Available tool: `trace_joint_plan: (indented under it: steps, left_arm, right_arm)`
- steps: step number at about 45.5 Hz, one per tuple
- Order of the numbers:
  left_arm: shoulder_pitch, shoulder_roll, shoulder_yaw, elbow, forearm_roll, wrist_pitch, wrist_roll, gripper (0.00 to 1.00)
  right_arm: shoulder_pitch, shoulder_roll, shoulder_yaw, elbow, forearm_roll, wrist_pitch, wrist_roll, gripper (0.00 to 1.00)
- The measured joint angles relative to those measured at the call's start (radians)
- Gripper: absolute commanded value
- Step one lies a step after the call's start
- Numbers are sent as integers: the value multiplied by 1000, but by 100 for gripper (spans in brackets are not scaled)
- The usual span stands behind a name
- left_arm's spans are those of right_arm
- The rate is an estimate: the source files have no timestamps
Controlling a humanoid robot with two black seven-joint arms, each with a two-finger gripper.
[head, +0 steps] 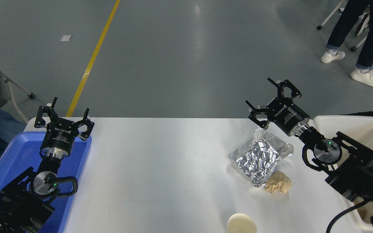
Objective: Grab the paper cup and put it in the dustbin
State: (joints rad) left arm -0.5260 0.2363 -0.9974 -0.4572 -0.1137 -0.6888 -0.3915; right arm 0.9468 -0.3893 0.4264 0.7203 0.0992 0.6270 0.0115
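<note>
A grey floor with a yellow line stretches beyond the white table, where a person's legs stand far right. The dustbin, partly hidden by the right arm, is cut off at the right edge. The right gripper hangs spread wide and empty above the table's far edge; the left gripper sits parked, open, over a blue tray. The paper cup lies cropped at the near edge.
</note>
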Motion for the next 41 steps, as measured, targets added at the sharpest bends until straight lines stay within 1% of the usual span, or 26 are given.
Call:
trace_joint_plan:
  steps: [5,7,10,14,20,31,36,41]
  left_arm:
    - [0,0,0,0,0,1,-2,100]
    - [0,0,-1,0,-1,1,-2,100]
    - [0,0,-1,0,-1,1,-2,100]
    - [0,0,-1,0,-1,1,-1,100]
    - [0,0,0,0,-1,1,-1,100]
    - [1,0,-1,0,-2,1,-1,100]
    - [1,0,-1,0,-2,1,-1,100]
    - [1,0,-1,0,-1,2,-1,100]
  right_arm:
    - [146,-42,-159,68,-84,0,-19,100]
    - [239,-57,-276,108,-116,1,-25,100]
    - [329,-66,-392,143,-139,2,-31,100]
    - [502,-67,-624,212,-169,5,-35,100]
    - [702,-39,-902,324,-193,7,-40,100]
    - [1032,16,-1322,586,-214,10,-43,100]
    - [1176,43,-1447,704,-212,14,-42,100]
    - [1324,93,-1543,822,-192,16,-41,100]
